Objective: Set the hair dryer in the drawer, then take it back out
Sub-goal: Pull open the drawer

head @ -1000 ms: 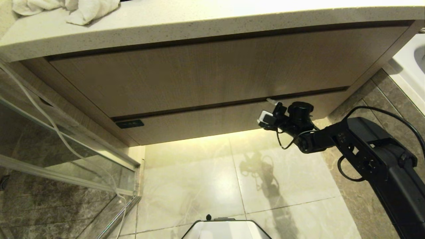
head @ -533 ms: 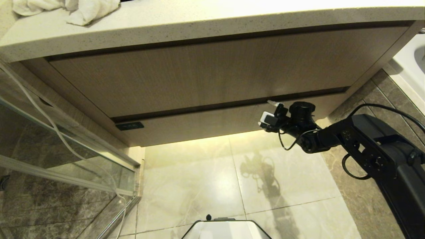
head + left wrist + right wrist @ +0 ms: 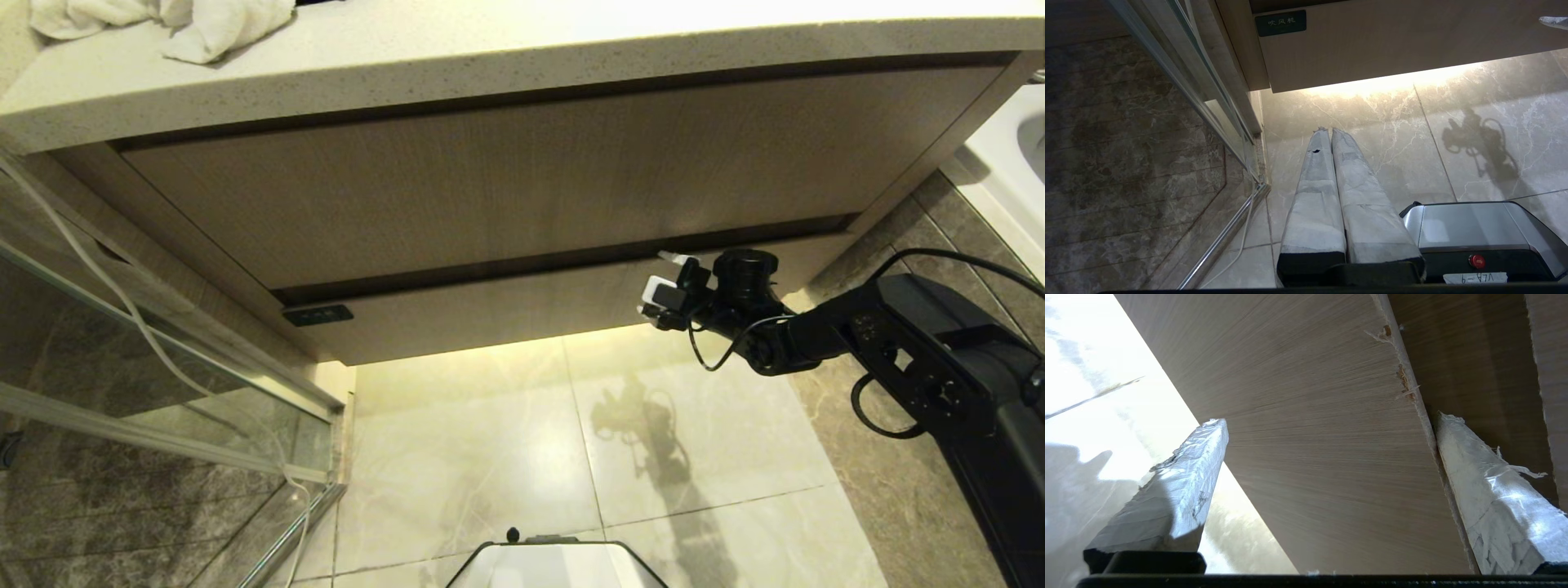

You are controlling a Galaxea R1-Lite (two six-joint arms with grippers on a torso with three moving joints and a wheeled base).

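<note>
Nearest, the robot's base (image 3: pixel 1474 228) carries a red button and a small white tag whose characters look like "VLA-9", seen upside down. Beside it the left gripper (image 3: pixel 1327 130) hangs over the floor tiles (image 3: pixel 490 441), its taped fingers pressed together. Further on, the right gripper (image 3: pixel 1327 420) reaches out level with its fingers spread wide, straddling the drawer (image 3: pixel 506 306) front: one finger in front of its face, one in the gap above. A dark plate (image 3: pixel 1280 23) reads "吹风机". Towels (image 3: pixel 220 24) lie on the countertop (image 3: pixel 522 41). No hair dryer shows.
</note>
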